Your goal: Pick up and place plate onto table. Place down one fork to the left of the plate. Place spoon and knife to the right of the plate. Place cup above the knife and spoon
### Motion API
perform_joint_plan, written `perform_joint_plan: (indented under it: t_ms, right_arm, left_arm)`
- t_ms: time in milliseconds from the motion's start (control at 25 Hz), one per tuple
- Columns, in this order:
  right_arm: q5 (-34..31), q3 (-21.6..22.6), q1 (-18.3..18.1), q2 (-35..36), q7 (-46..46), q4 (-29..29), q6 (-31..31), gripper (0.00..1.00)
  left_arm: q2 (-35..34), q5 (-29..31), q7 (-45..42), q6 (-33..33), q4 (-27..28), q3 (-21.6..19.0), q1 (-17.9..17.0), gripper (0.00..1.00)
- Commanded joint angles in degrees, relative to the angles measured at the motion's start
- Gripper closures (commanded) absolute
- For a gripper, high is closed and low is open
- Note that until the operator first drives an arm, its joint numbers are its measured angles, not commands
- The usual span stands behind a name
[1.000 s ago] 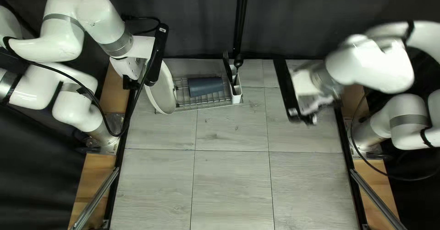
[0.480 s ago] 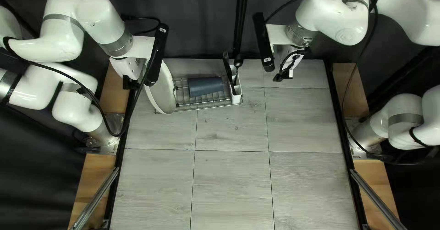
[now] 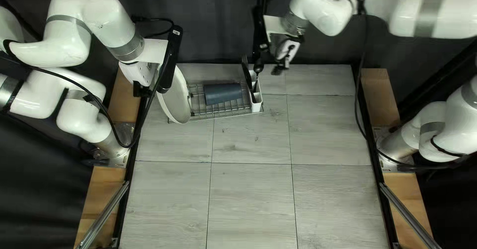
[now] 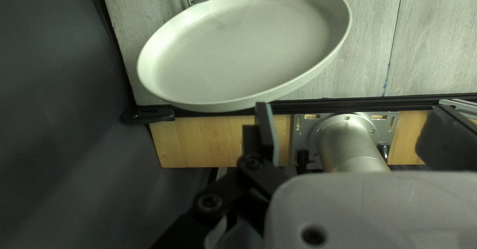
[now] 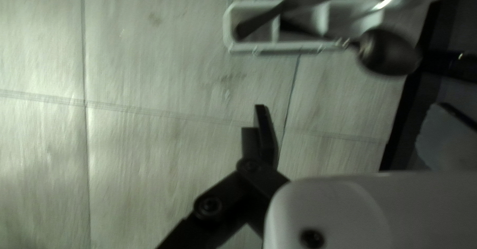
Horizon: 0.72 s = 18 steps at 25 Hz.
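In the top left view my left gripper (image 3: 141, 89) is just beside the off-white plate (image 3: 175, 99), which leans in the wire rack's end. The left wrist view shows that gripper (image 4: 352, 107) open, with the plate (image 4: 243, 50) ahead and nothing between its fingers. A dark blue cup (image 3: 222, 93) lies on the rack. Fork (image 3: 245, 62), knife (image 3: 249, 76) and spoon (image 3: 258, 69) stand in a white holder (image 3: 256, 107). My right gripper (image 3: 279, 70) hangs right of them; in the right wrist view it (image 5: 351, 106) is open and empty, beside the spoon (image 5: 390, 52).
The wire rack (image 3: 228, 111) stands near the far edge of the tiled table (image 3: 251, 194). A dark curtain (image 3: 208, 25) hangs behind. Metal rails (image 3: 107, 212) run along the near parts of both side edges. A black cable loops beside my left arm.
My right arm has swung from above the table's right side toward the far edge, then leftward to the cutlery. My left arm, the plate, cup and cutlery have not moved.
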Motion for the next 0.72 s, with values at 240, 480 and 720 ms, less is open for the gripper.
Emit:
perform_joint_plan:
  t_ms: [240, 480, 720]
  right_arm:
    - [2.0, 0.6, -0.5, 6.8, -0.1, 7.6, 1.4, 0.00]
    - [2.2, 1.3, 0.0, 10.4, 0.1, 11.1, 1.7, 0.00]
    - [1.3, 1.6, 1.0, 10.3, 0.6, 10.2, 1.9, 1.00]
  left_arm:
    - [0.0, 0.0, 0.0, 0.0, 0.0, 0.0, 0.0, 0.00]
    - [0.0, 0.0, 0.0, 0.0, 0.0, 0.0, 0.0, 0.00]
    - [0.0, 0.0, 0.0, 0.0, 0.0, 0.0, 0.0, 0.00]
